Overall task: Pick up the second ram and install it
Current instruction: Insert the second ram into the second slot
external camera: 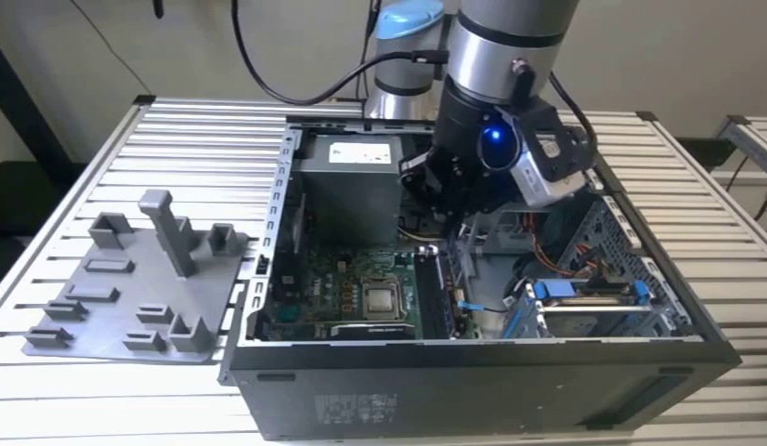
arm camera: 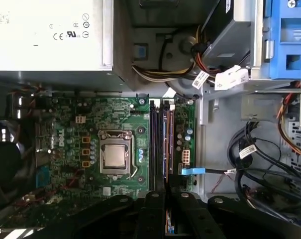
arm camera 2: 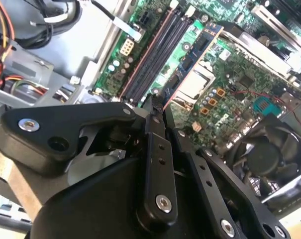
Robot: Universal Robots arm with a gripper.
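Above the memory slots (arm camera: 159, 144) my gripper (arm camera 2: 155, 107) is clamped on the second ram (arm camera: 166, 186); thin, stiff, light, fragile; held by its flat faces.

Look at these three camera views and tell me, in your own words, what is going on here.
A robot arm is working inside an open computer case on a slatted table. Its gripper hangs over the green motherboard, in line with the long black memory slots. The jaws look closed on a thin dark stick held edge-on, apparently the second ram. The stick is above the slots and not yet seated.
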